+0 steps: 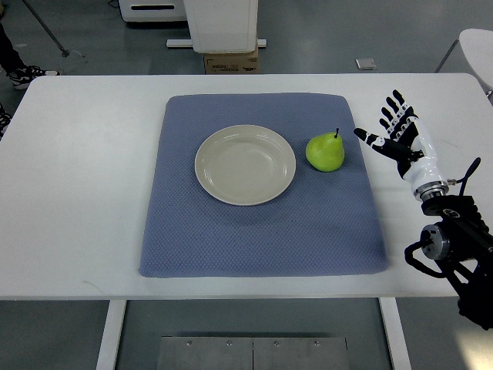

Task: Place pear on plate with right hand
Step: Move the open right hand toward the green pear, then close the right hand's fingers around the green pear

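Observation:
A green pear (325, 152) stands upright on a blue mat (262, 231), just right of a cream plate (245, 164) that holds nothing. My right hand (394, 129) is to the right of the pear, over the white table past the mat's right edge. Its fingers are spread open and hold nothing; the thumb points toward the pear with a small gap between them. The left arm is not in view.
The white table (77, 193) carries the mat at its middle. Beyond the far edge stand a white machine base (223, 27) and a cardboard box (231, 62). A person's shoe (27, 75) shows at the far left. A white round object (479, 46) sits at the far right.

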You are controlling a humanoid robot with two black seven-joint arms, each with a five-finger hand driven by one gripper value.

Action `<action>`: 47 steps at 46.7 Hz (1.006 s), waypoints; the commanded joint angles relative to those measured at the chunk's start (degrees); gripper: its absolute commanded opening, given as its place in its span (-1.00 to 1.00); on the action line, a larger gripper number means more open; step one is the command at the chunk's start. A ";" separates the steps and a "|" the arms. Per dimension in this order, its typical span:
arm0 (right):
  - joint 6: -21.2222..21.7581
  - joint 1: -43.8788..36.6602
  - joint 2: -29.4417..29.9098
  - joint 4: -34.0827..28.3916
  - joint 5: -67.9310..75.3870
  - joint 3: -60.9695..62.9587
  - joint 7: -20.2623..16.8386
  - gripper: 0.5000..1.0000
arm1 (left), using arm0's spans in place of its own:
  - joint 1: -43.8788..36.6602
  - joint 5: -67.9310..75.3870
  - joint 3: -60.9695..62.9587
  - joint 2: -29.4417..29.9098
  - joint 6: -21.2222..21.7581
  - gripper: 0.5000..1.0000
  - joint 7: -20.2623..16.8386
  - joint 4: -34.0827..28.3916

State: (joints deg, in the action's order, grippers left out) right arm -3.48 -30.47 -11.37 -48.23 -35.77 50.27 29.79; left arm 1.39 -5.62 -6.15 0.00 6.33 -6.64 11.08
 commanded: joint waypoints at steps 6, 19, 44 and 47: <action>-0.03 -0.56 -0.06 0.15 -0.09 -4.74 2.81 1.00 | 0.02 0.00 -0.01 0.00 0.00 1.00 -0.04 -0.01; -0.29 -1.88 -0.06 0.50 -0.18 -8.43 4.31 1.00 | 0.02 0.00 -0.01 0.00 0.00 1.00 0.04 -0.01; -0.91 -6.10 3.46 10.61 -0.09 -14.15 5.21 0.98 | 0.02 0.00 -0.01 0.00 0.00 1.00 0.04 -0.01; -0.91 -6.19 3.90 11.75 -0.09 -15.11 5.21 0.98 | 0.02 0.00 -0.01 0.00 0.00 1.00 0.04 -0.01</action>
State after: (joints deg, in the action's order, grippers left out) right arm -4.40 -36.52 -7.85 -37.44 -35.88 35.99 35.02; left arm 1.41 -5.62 -6.15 0.00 6.33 -6.62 11.07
